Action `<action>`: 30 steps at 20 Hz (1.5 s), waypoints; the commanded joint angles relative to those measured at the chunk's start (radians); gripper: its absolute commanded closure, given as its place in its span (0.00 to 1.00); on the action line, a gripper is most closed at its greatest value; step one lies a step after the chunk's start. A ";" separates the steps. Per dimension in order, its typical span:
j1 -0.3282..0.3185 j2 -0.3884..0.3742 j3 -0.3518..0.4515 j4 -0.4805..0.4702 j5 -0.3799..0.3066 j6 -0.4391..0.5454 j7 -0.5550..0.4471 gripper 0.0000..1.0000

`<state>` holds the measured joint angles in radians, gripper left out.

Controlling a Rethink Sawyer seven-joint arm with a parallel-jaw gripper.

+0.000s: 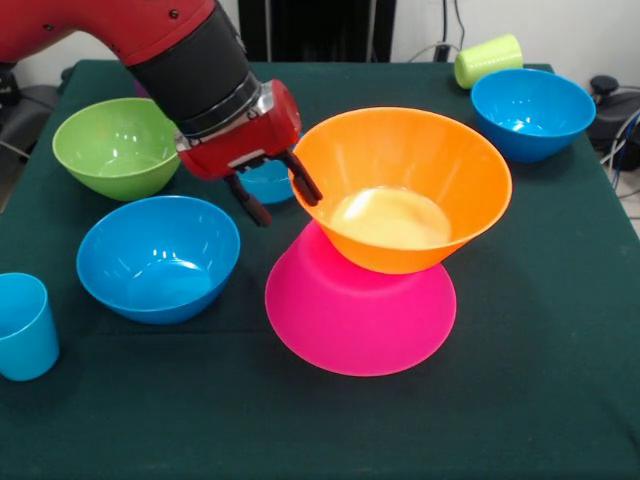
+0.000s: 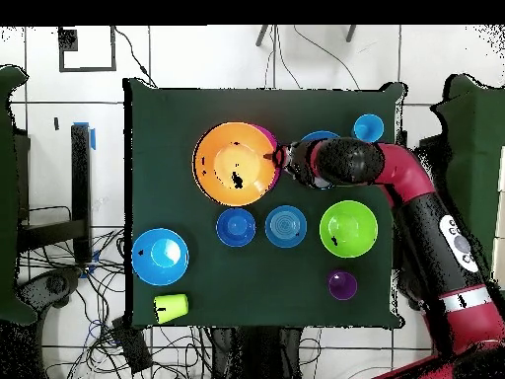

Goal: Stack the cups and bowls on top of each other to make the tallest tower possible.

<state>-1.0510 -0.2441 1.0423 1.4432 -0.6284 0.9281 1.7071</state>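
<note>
The tower so far is two pieces — the big pink bowl (image 1: 355,320) lies upside down on the tabletop (image 1: 540,380), and the big orange bowl (image 1: 405,185) sits upright on its base, tipped a little. The end effector (image 1: 278,196) is at the orange bowl's 9 o'clock rim in the front view, its two dark fingers (image 1: 303,181) spread, one touching or just at the rim; whether it pinches the wall I cannot tell, so I judge it either steadying or letting go.

Most remains loose on the tabletop: the green bowl (image 1: 118,146) at 10 o'clock from the tower, a blue bowl (image 1: 158,256) at 9, another blue bowl (image 1: 532,112) at 2, the yellow-green cup (image 1: 488,60) on its side near 1, and the light-blue cup (image 1: 24,326) at 8.

A small blue bowl (image 1: 268,183) is mostly hidden behind the end effector. The purple cup (image 2: 342,285) shows fully only from overhead, where two small blue bowls (image 2: 236,227) sit side by side. No dark-blue bowl is on the pile.
</note>
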 commanded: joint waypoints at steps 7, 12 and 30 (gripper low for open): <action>-0.034 -0.043 -0.048 0.072 0.049 0.148 -0.257 0.00; -0.039 -0.031 -0.049 0.090 0.057 0.140 -0.252 0.00; -0.028 -0.029 -0.062 0.103 0.071 0.141 -0.222 0.00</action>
<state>-1.1142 -0.2871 1.0431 1.5100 -0.5470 0.9833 1.7071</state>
